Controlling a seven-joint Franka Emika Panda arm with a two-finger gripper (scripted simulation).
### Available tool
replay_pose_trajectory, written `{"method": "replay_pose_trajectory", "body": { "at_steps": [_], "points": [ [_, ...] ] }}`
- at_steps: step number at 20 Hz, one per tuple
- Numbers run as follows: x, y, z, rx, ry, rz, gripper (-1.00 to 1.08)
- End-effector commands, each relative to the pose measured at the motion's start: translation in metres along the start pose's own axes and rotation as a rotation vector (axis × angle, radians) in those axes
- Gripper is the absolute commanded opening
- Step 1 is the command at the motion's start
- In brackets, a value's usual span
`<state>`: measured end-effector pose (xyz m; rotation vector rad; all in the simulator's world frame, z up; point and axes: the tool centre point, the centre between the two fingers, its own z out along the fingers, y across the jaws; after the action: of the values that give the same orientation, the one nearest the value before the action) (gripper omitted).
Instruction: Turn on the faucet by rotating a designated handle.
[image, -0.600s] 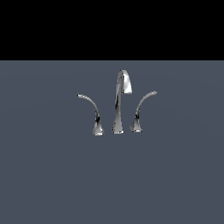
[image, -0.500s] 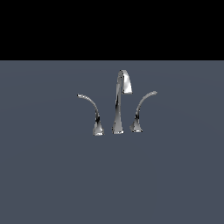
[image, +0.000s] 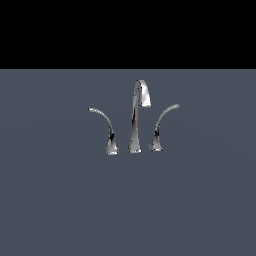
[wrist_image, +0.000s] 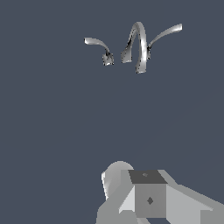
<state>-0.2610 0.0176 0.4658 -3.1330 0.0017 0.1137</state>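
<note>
The chrome faucet (image: 136, 120) stands on a flat grey surface: a tall tapered spout with a hooked tip and a shorter lever on each side. The handle (image: 105, 126) arcs toward the exterior view's left from a small flared base. The mirrored lever (image: 161, 126) arcs the other way. No arm or gripper shows in the exterior view. In the wrist view the faucet (wrist_image: 139, 43) and the handle (wrist_image: 99, 45) are far off, and pale grey blocky parts of my gripper (wrist_image: 140, 197) show at the frame's edge, well apart from them. Its fingertips cannot be made out.
The grey surface (image: 60, 200) stretches all around the faucet, with a black band behind it. No other objects show.
</note>
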Motion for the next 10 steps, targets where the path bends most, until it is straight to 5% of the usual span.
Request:
{"method": "replay_pose_trajectory", "body": {
  "at_steps": [1,10],
  "points": [
    [0.003,-0.005,0.006,0.001,0.001,0.028,-1.00],
    [0.025,-0.036,0.038,0.008,0.007,0.191,-1.00]
  ]
}}
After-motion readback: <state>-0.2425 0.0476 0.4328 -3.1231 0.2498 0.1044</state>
